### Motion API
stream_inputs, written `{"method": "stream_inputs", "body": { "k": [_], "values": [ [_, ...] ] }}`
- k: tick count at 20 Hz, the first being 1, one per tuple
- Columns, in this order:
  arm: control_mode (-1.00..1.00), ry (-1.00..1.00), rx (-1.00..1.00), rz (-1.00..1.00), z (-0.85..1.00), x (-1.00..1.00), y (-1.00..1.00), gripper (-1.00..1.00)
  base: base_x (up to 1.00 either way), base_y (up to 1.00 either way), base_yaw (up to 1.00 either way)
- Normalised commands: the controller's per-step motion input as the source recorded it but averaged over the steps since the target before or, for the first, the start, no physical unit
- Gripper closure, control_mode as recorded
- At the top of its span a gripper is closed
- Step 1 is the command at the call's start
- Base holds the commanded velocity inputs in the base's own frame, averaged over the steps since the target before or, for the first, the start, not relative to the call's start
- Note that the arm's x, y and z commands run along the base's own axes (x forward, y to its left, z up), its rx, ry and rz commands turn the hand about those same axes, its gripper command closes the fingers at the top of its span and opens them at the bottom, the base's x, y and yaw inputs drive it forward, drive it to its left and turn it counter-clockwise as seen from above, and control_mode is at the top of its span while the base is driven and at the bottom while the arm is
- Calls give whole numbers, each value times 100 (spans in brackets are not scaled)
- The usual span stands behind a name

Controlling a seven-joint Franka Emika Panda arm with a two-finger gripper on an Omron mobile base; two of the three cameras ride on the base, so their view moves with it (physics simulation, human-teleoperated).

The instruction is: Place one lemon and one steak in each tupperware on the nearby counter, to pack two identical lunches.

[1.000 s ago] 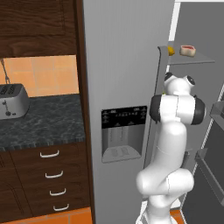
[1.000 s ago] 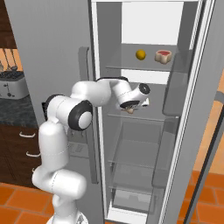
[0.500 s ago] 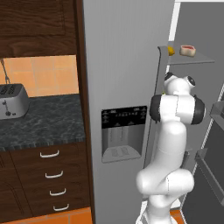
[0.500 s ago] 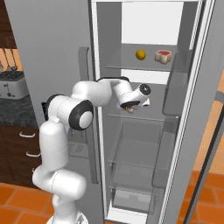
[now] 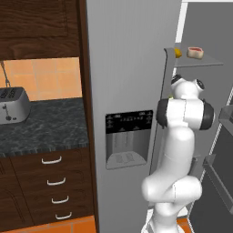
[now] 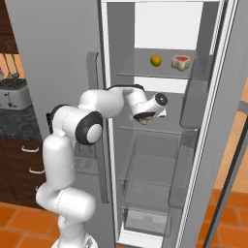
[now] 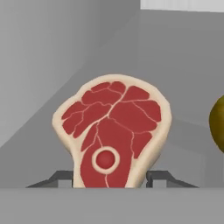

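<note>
**Tool at steak inside open fridge**

I am seeing the tool (image 6: 143, 119) reaching into the fridge (image 6: 160, 145) over the second shelf (image 6: 160, 130). In the hand view, a steak (image 7: 114, 131) is standing between its fingertips (image 7: 162, 178), which are sitting close at either side; I cannot tell whether they are gripping. Another steak (image 6: 180, 62) and a lemon (image 6: 155, 60) are resting on the upper shelf (image 6: 150, 75). The counter (image 5: 43, 129) is lying to the left.
</note>
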Motion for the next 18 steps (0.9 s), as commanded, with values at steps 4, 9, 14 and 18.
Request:
{"method": "stream_inputs", "body": {
  "k": [4, 9, 14, 18],
  "values": [
    [-100, -24, 0, -6, 63, -52, -22, 100, 0, 0, 0],
    [-100, -8, 0, -3, 100, -72, -24, 100, 0, 0, 0],
    [-100, 14, 0, 0, 74, -74, -12, 100, 0, 0, 0],
    [-100, 36, -4, 0, 45, -52, -3, 100, 0, 0, 0]
  ]
}}
